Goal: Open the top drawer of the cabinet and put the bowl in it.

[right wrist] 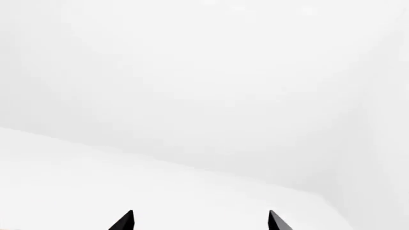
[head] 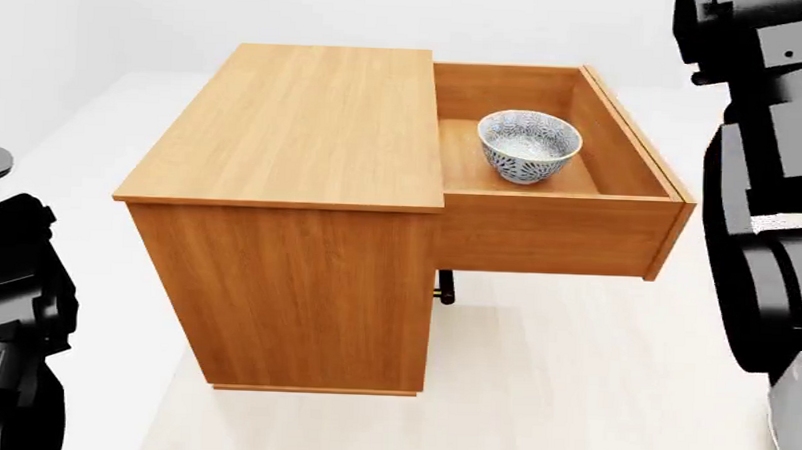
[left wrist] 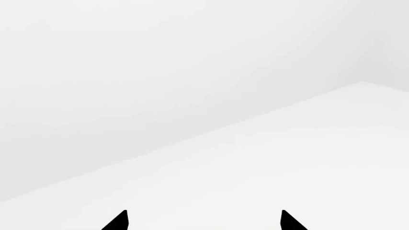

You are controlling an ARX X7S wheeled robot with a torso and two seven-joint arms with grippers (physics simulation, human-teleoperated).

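Note:
The cabinet [head: 297,131] is an orange-brown wooden chest in the middle of the head view. Its top drawer [head: 561,236] is pulled out to the right. The bowl [head: 528,144], white with a blue-grey pattern, stands upright inside the drawer. My left gripper [left wrist: 203,221] is open and empty, facing white floor and wall. My right gripper [right wrist: 200,221] is open and empty, also facing only white floor and wall. In the head view only parts of the black arms show: the left arm [head: 11,301] at the left edge, the right arm [head: 762,198] at the right edge.
A dark handle end [head: 445,287] of a lower drawer shows under the open drawer. Pale floor [head: 569,391] lies around the cabinet, white walls behind.

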